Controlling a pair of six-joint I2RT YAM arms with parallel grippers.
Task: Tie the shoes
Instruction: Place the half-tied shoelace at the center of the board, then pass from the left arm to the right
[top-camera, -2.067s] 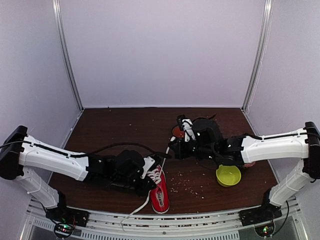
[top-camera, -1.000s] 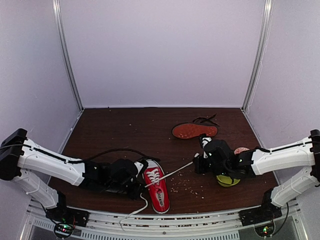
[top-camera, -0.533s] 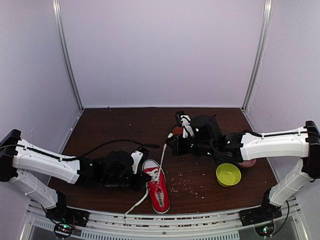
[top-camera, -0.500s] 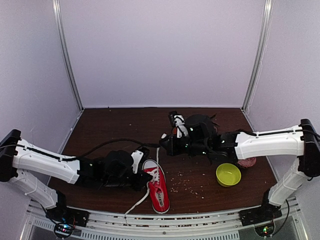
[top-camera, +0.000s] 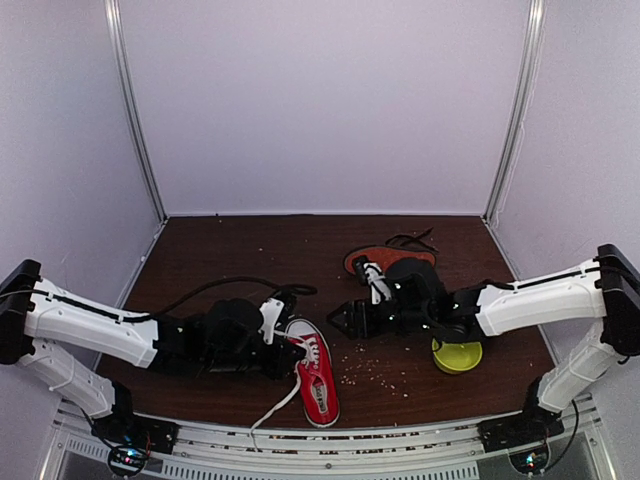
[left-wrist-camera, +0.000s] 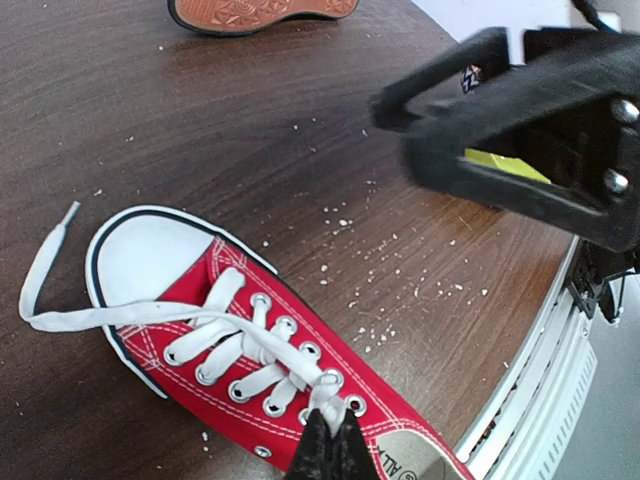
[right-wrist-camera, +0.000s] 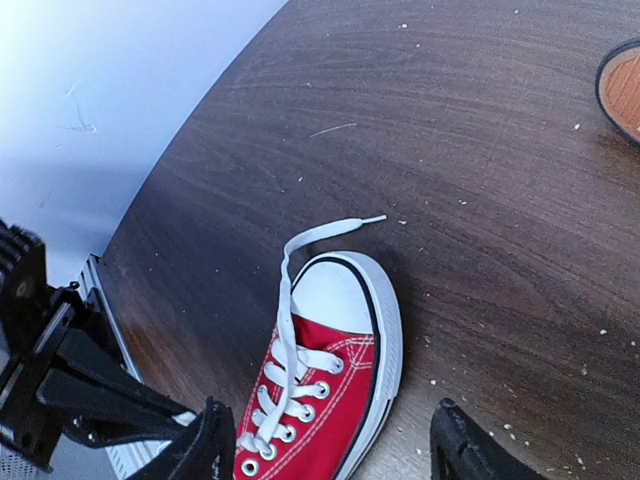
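The red sneaker lies near the front of the table with its white toe cap toward the far side. My left gripper is shut on the white lace at the knot by the top eyelets. That lace lies slack over the toe cap, its tip on the table. My right gripper is open and holds nothing, just beyond the sneaker's toe. The black shoe lies on its side at the back, its reddish sole showing.
A yellow bowl sits under my right forearm. A second white lace trails from the sneaker toward the table's near edge. Pale crumbs are scattered right of the sneaker. A black cable loops behind my left arm.
My right gripper has let go of the white lace, opened and come down toward the sneaker's toe. The lace, stretched taut before, now lies slack. The left gripper keeps its hold.
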